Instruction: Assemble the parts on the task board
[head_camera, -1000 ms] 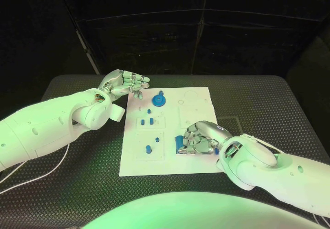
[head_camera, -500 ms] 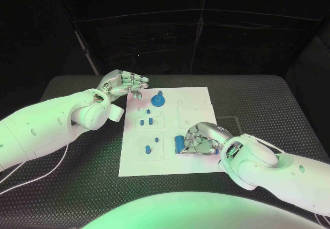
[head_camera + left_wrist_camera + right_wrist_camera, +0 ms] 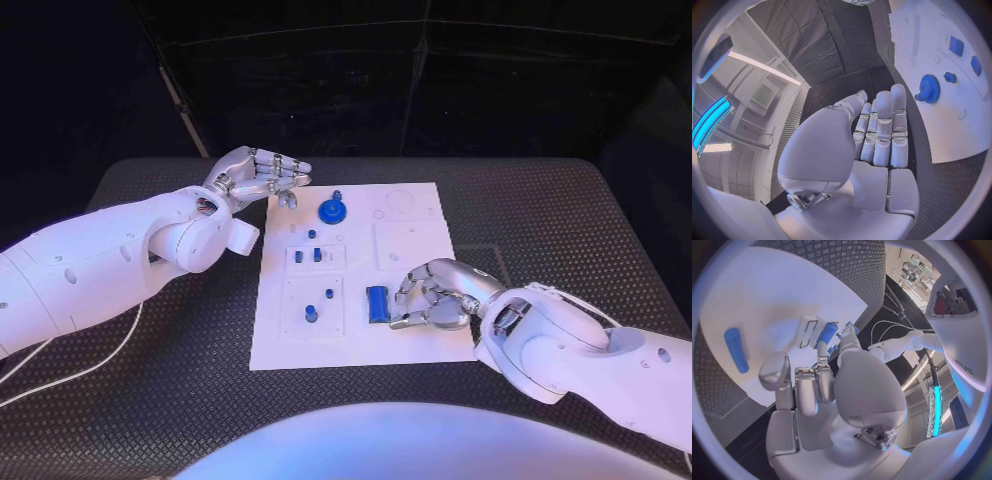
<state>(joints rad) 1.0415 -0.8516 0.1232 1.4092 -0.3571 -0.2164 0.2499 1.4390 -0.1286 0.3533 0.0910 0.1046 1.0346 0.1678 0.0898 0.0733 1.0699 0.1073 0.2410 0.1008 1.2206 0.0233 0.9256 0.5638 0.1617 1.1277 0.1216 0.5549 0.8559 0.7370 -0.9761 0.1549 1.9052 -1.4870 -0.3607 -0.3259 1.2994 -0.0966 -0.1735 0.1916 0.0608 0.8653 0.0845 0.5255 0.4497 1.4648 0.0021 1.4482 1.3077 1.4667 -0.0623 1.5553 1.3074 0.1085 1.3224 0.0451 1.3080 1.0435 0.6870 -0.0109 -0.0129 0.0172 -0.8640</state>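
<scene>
The white task board (image 3: 418, 250) lies in the middle of the table. A blue gear (image 3: 333, 210) stands near its far edge, and small blue pieces (image 3: 307, 256) sit in the board's left half. A blue bar (image 3: 378, 303) lies flat on the board's near right part. My right hand (image 3: 440, 297) hovers just right of the bar with its fingers curled in and nothing in them; the right wrist view shows the bar (image 3: 736, 349) apart from the fingertips. My left hand (image 3: 260, 175) hovers off the board's far left corner, fingers curled, holding nothing. The left wrist view shows the gear (image 3: 929, 88).
Black ribbed table (image 3: 548, 210) surrounds the board on all sides. A white cable (image 3: 58, 375) trails over the table under my left arm. Dark panels stand behind the table's far edge.
My right hand has drawn back to the right, off the blue bar, which now lies uncovered on the board. My left hand has stayed where it was.
</scene>
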